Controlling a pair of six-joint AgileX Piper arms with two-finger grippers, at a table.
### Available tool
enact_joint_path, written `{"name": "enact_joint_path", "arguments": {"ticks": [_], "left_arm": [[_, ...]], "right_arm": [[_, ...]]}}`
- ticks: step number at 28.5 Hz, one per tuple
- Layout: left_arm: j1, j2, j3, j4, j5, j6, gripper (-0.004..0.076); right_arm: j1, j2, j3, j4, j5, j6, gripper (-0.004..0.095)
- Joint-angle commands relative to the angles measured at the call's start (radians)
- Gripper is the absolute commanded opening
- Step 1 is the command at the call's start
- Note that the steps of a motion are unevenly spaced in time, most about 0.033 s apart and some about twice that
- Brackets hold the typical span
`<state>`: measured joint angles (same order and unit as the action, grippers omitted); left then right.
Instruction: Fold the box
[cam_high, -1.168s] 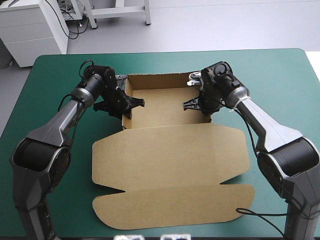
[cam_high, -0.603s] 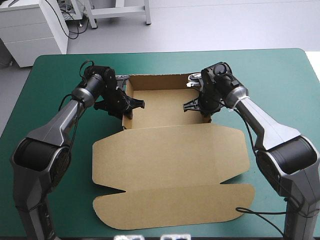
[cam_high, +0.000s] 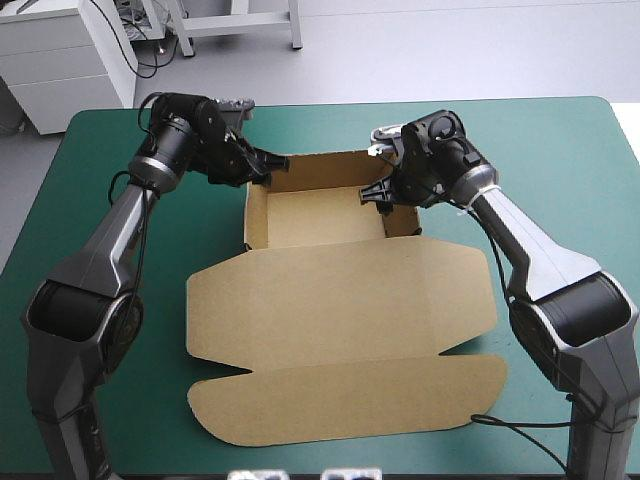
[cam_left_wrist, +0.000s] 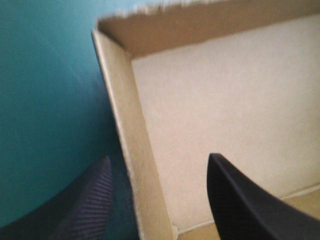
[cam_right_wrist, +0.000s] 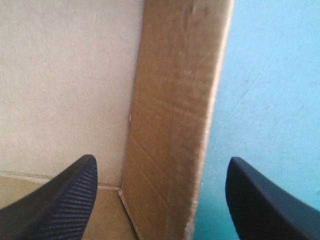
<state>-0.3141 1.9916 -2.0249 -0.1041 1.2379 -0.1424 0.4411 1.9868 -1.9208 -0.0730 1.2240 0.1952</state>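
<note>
i find the box (cam_high: 320, 215) at the far middle of the table (cam_high: 560, 170), side and far walls already up, lid (cam_high: 340, 310) flat toward the near edge, my left gripper (cam_left_wrist: 159, 158) spread astride the left wall (cam_left_wrist: 125, 135) and my right gripper (cam_right_wrist: 161, 159) spread astride the right wall (cam_right_wrist: 175, 125), so i judge only drawing my arms away is left.

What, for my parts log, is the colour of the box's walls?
Brown; the box shows best in the high view.

Beyond the teal-green table (cam_high: 560, 150) lies pale grey floor (cam_high: 450, 50), a white cabinet (cam_high: 60, 70) near its far-left corner.
</note>
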Motion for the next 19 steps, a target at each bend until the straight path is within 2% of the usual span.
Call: {"name": "enact_joint_path", "arguments": {"ticks": [1,4,6,8,11,19], "left_arm": [[-0.004,-0.067,-0.125,-0.004,0.049,0.003,0.0408],[-0.002,-0.103,-0.154,0.000,0.049,0.003,0.0395],[0.007,-0.120,-0.154,-0.003,0.051,0.003,0.0358],[0.008,-0.143,-0.154,-0.003,0.051,0.009,0.0256],[0.008,-0.191,-0.154,-0.001,0.051,0.070,-0.0006],[0.008,-0.375,-0.137,0.098,0.051,0.102,-0.0008]], "right_arm": [[0.000,-0.059,-0.141,-0.047,0.025,-0.009,0.0673],[0.000,-0.099,-0.224,-0.040,0.025,-0.009,0.0673],[0.000,-0.128,-0.230,-0.052,0.025,-0.009,0.0673],[0.000,-0.153,-0.228,-0.057,0.025,-0.009,0.0673],[0.000,-0.187,-0.228,-0.049,0.025,-0.009,0.0673],[0.000,-0.223,-0.228,-0.028,0.025,-0.018,0.0673]]}}
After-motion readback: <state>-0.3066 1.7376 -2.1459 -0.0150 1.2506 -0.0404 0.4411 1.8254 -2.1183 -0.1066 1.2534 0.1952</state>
